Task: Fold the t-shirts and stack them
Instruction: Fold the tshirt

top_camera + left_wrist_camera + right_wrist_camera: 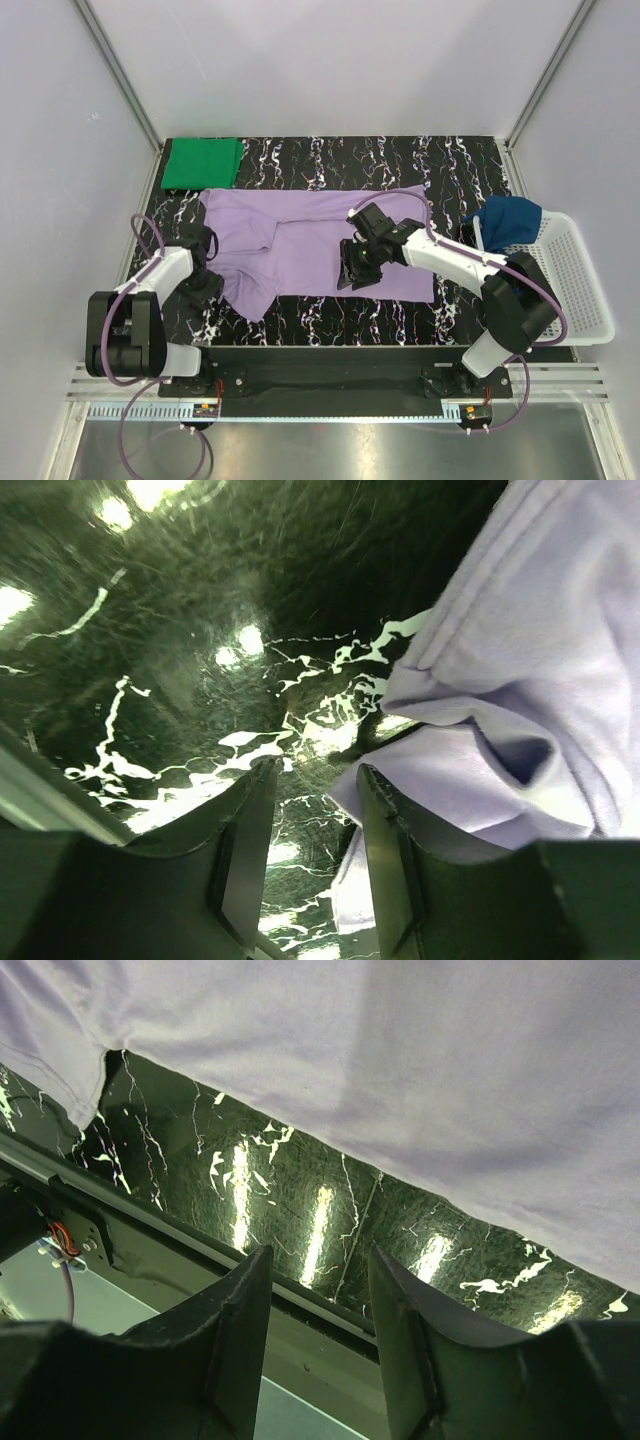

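Left gripper [315,780] fingers stand part-open and empty, with the soft lavender cloth t-shirt [310,240] bunched just to their right. The right gripper [320,1260], likewise parted, hovers short of its hem. Only the bright green t-shirt [203,163] looks folded; the dark blue t-shirt [508,220] lies crumpled on the white mesh basket [575,290].
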{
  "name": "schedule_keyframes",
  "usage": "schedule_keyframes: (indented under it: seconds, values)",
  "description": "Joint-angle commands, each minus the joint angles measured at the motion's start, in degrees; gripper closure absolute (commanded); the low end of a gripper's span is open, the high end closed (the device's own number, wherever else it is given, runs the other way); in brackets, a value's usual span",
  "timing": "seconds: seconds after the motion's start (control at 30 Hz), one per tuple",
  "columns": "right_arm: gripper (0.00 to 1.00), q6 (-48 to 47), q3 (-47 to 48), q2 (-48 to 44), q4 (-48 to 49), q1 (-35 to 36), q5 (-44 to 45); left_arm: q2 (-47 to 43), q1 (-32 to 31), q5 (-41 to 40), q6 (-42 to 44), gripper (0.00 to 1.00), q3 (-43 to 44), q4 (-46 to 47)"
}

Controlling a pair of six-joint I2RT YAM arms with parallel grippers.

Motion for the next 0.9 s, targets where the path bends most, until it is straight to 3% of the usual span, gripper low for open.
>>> schedule_keyframes:
  seconds: [0.0,0.47,0.87]
  values:
    - [0.5,0.2,-0.1,-1.8,2.0,-0.2,-0.2,0.6,0.5,2.9,-1.9,0.57,-1.1,3.1]
    - [0.51,0.0,-0.7,-1.0,2.3,-0.2,-0.4,3.2,1.9,8.8,-6.0,0.59,-0.3,5.4]
    - [0.52,0.2,-0.7,-0.2,3.1,-0.2,-1.1,-4.7,1.9,3.7,-7.9,0.55,0.3,0.7]
